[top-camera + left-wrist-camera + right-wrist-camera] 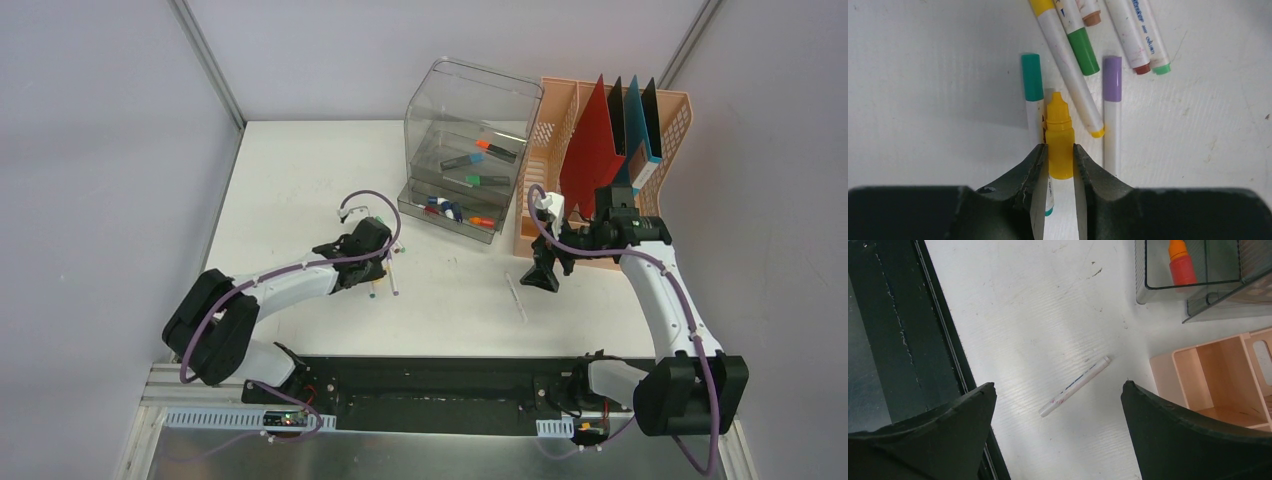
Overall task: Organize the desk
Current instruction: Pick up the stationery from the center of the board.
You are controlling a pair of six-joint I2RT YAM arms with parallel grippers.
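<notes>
So the white worktop fills the middle of the overhead view, with grey walls around it and the black rail along the near edge. At the back right we've got a peach rack with a few folders standing upright in it. Just left of that, touching or nearly so, is a clear box with some markers lying on its tiers.

The left claw is down at the worktop's left-centre, closed on a small yellow dropper bottle. Both fingers press against its sides. The right claw hangs wide open with nothing in it, just in front of the rack.

Loose markers lie fanned out past the left claw. There's a teal marker right beside the yellow bottle, a purple marker a bit further to the other side, and a green marker in the bunch beyond. Under the right claw a lone white pen lies flat on the worktop.
</notes>
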